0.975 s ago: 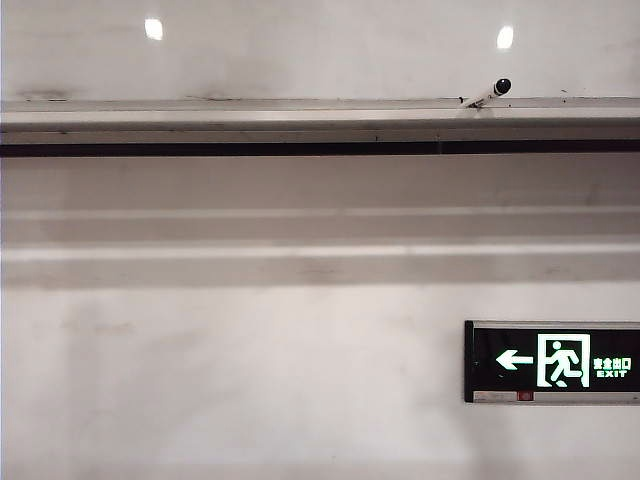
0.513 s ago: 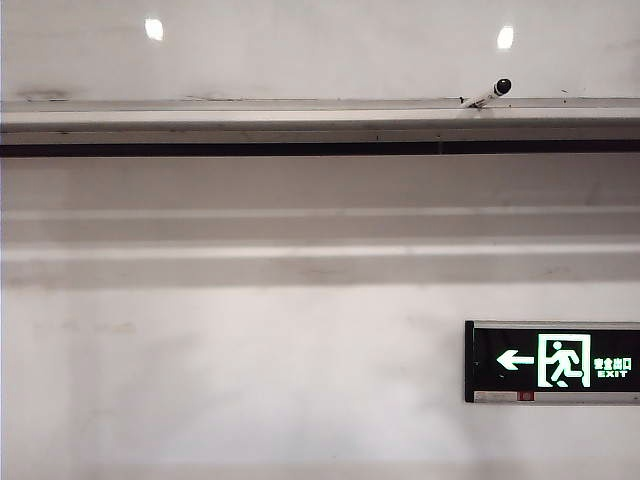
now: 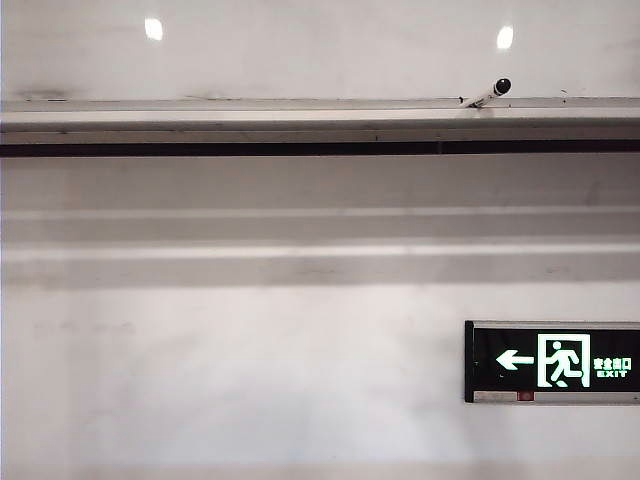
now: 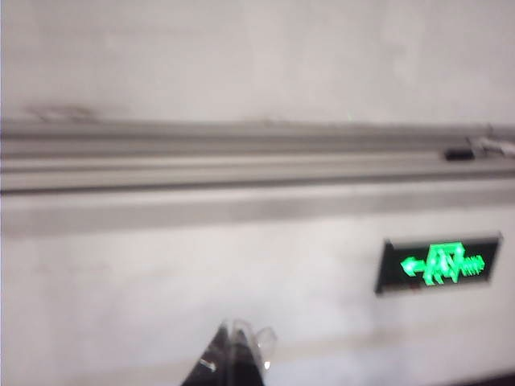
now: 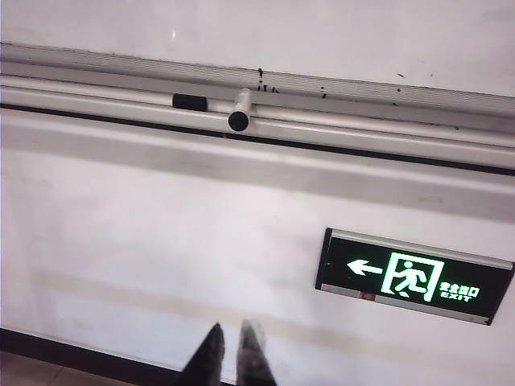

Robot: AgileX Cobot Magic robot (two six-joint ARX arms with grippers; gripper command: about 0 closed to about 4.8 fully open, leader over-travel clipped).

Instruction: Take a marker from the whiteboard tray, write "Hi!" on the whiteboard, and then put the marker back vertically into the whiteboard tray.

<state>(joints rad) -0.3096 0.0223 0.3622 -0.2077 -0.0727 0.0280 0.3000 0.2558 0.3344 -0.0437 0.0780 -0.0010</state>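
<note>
Marker: white barrel, rounded black cap, lying tilted on the whiteboard tray with its cap end sticking out away from the whiteboard; seen also from the right wrist, cap end toward the camera, a small dark object just beside it on the ledge. Whiteboard tray: long pale metal ledge with dark specks, running under the glossy whiteboard. Exit sign: lit green, on the wall below the tray. Right gripper: fingers close together, nothing between them, well short of the marker, which sits beyond and above the fingertips. Left gripper: blurred, fingers appear together, empty, far from the marker, which lies well off to one side.
</note>
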